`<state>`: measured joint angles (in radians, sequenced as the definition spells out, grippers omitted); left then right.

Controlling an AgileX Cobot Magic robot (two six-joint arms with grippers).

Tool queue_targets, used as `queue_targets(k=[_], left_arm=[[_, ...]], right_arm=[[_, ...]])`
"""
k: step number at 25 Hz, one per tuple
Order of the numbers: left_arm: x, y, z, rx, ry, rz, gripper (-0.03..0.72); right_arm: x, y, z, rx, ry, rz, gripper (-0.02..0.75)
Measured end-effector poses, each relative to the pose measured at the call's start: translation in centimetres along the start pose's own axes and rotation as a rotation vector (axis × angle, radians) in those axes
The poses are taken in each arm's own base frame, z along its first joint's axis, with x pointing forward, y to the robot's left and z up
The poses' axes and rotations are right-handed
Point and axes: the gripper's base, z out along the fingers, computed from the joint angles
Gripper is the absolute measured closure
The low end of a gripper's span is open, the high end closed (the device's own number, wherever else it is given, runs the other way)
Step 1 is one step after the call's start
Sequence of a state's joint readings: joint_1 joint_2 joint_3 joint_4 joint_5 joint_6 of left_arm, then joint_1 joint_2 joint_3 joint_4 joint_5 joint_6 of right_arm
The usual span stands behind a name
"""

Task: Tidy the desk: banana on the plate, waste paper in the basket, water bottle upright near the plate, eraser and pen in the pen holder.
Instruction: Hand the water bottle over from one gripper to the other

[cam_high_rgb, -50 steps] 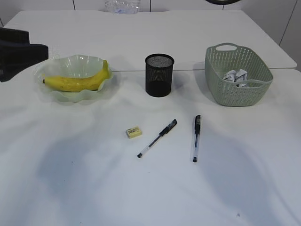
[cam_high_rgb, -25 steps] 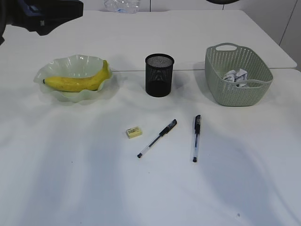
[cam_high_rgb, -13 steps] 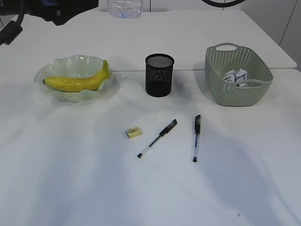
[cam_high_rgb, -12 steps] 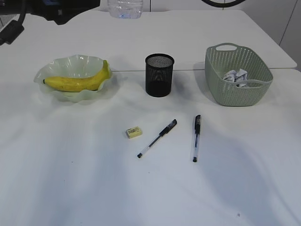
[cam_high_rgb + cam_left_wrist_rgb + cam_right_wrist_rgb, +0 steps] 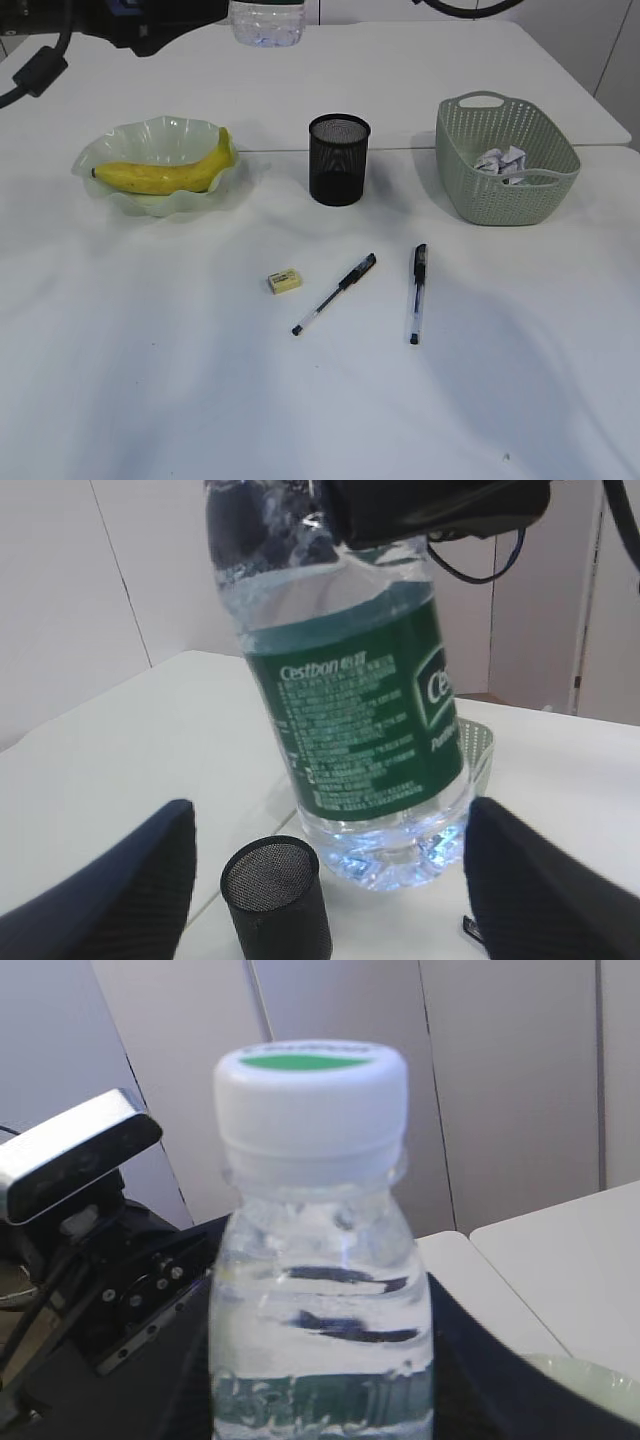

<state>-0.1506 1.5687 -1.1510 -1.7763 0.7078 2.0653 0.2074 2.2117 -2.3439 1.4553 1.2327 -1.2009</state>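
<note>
A clear water bottle (image 5: 265, 18) with a green label hangs upright above the table's far side. My right gripper (image 5: 320, 1385) is shut on it below the white cap (image 5: 310, 1095). My left gripper (image 5: 330, 825) is open, and its dark fingers (image 5: 120, 880) flank the bottle's base (image 5: 385, 830) without touching it. The banana (image 5: 160, 175) lies in the pale green plate (image 5: 100, 150). Waste paper (image 5: 500, 160) sits in the green basket (image 5: 455, 170). A yellow eraser (image 5: 284, 281) and two pens (image 5: 335, 293) (image 5: 416, 292) lie on the table in front of the black mesh pen holder (image 5: 339, 160).
The left arm (image 5: 130, 15) crosses the top left corner of the exterior view. A seam (image 5: 270, 150) between two tables runs behind the plate and holder. In the left wrist view the pen holder (image 5: 277, 900) stands below the bottle.
The bottle has dropped further into the top of the exterior view. The left arm has swung from the left edge up and to the right, toward the bottle.
</note>
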Motion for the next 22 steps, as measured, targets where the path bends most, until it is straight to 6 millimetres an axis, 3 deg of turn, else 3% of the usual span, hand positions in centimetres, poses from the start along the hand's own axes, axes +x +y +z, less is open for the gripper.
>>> queue_targets(k=[6,22], left_arm=[[-0.2,-0.3,0.0,0.035,-0.018,-0.024,0.097],[-0.4,-0.7,0.0,0.082,-0.038,-0.073,0.097]], right_arm=[[-0.8,2.0,1.5,-0.035,0.034,-0.031,0.384],[-0.6,3.9,4.4,-0.094,0.050,-0.018,0.384]])
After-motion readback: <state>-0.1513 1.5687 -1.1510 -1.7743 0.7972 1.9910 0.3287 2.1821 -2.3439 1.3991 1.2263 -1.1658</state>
